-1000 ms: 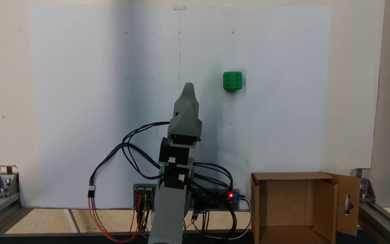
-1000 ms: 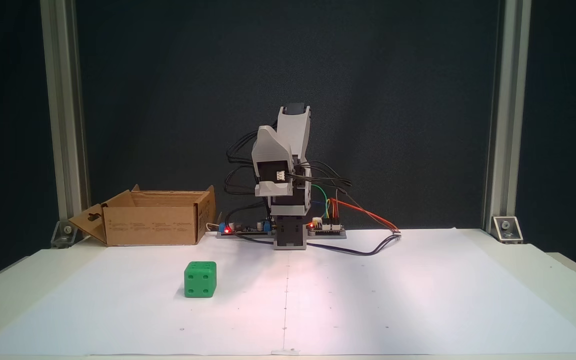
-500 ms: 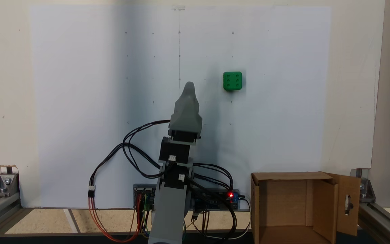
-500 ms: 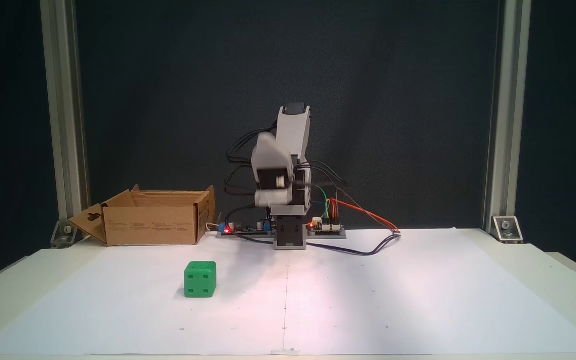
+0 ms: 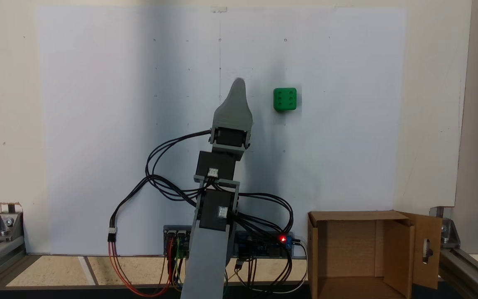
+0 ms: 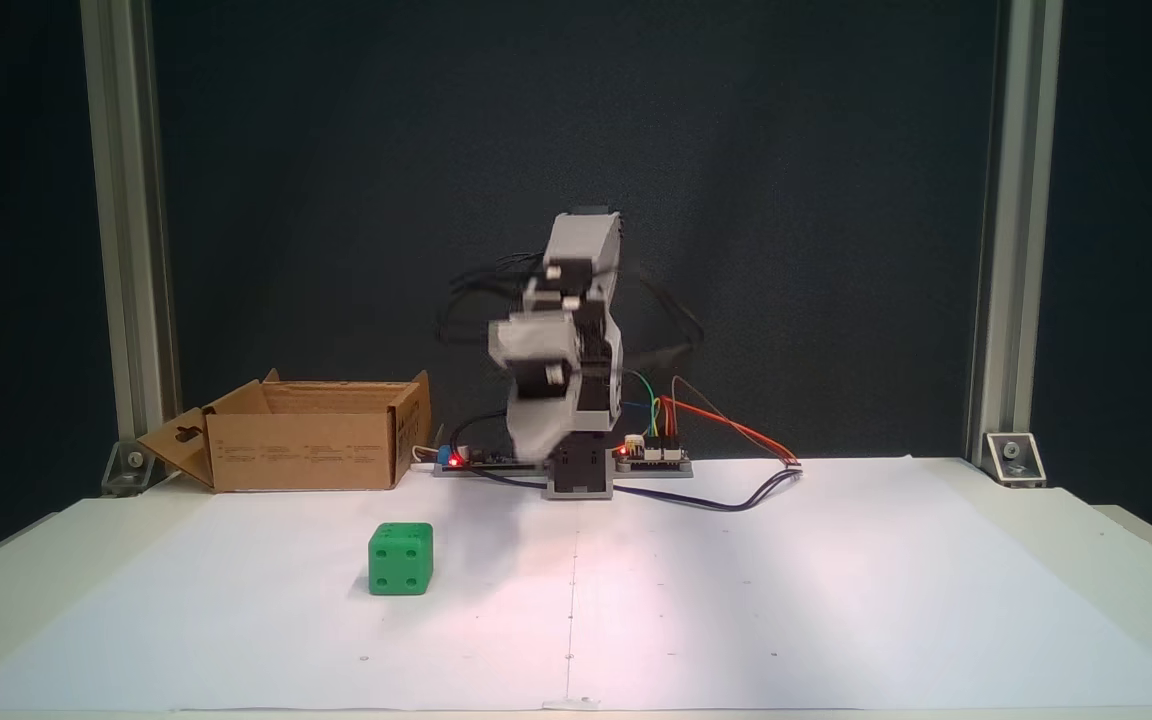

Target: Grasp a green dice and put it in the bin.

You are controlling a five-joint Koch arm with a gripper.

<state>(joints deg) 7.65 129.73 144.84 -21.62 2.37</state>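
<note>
Gripper (image 5: 238, 83) seen from above as a single grey tapered tip over the white paper sheet (image 5: 98, 124); its jaws lie one behind the other, so whether they are parted or closed cannot be told. Nothing is seen held, and nothing is touched by the tip. In a fixed view from the front the gripper (image 6: 534, 440) is smeared by motion blur and its state is not readable there either.

Green dice (image 5: 285, 99) rests on the sheet, six pips up, to the right of the gripper tip in the view from above, near but apart from it. From the front the green dice (image 6: 401, 559) is seen left of the arm base, four pips on the facing side, alone on the paper.

Bin (image 5: 347, 257) stands open at the lower right of the view from above, beside the arm base, slotted flap folded outward. From the front the bin (image 6: 306, 450) sits at the back left, behind the dice and well apart from it
</note>
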